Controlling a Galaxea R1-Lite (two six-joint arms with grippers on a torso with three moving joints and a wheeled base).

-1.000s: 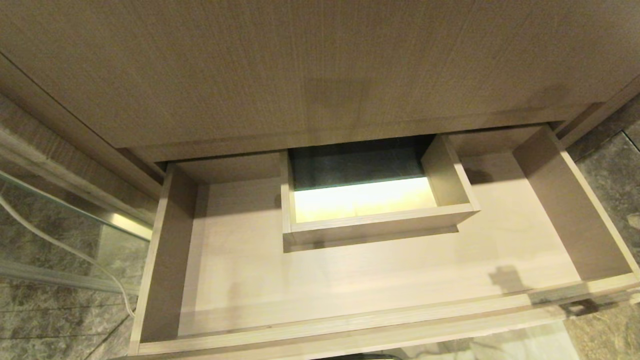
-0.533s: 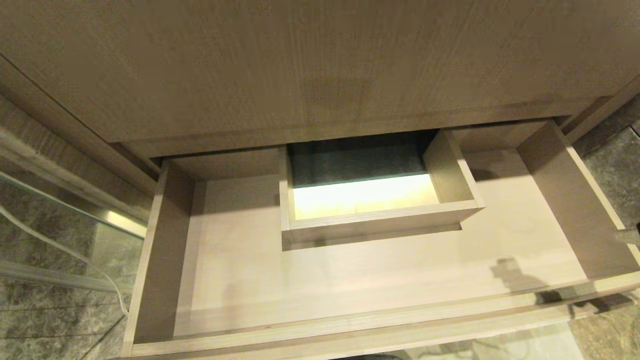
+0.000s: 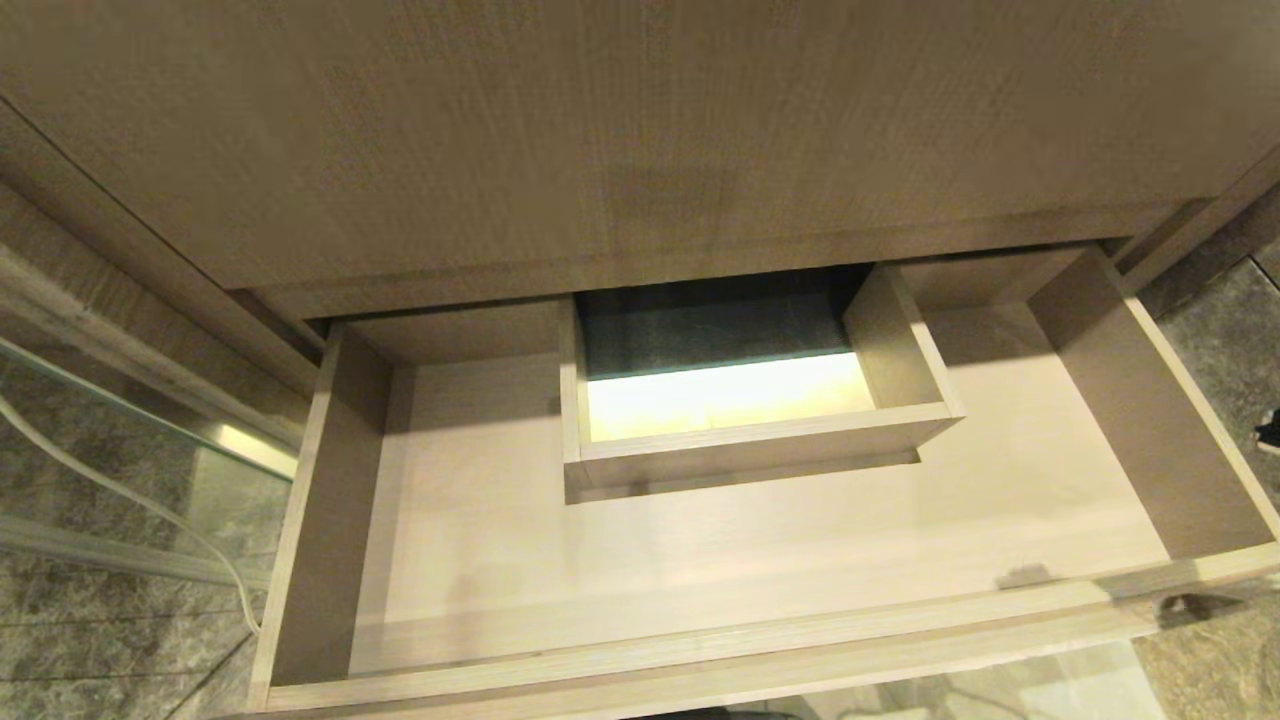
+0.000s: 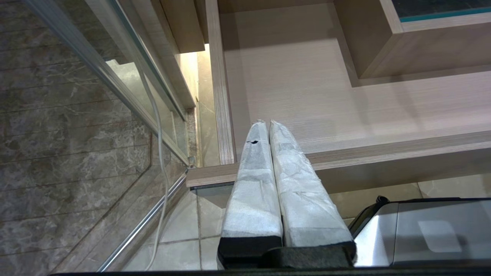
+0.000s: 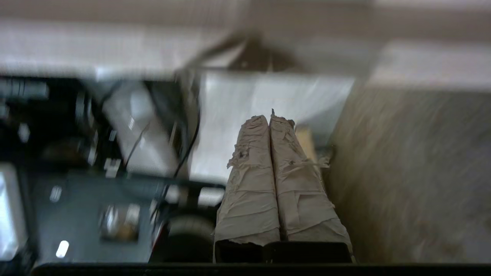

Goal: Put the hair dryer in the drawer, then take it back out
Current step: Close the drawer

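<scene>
the drawer [image 3: 700, 560] is standing pulled open. the left gripper [image 4: 267, 123] is hanging closed by its front corner. the right gripper [image 5: 269, 118] is closed too, seemingly beside the robot's base; blur hides more.

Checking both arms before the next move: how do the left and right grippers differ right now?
The left gripper hangs by the left front corner of the open light wood-grain drawer; the right gripper faces blurred dark equipment instead. The left's white wrapping looks smoother, the right's frayed. Both are shut and hold nothing.
</scene>
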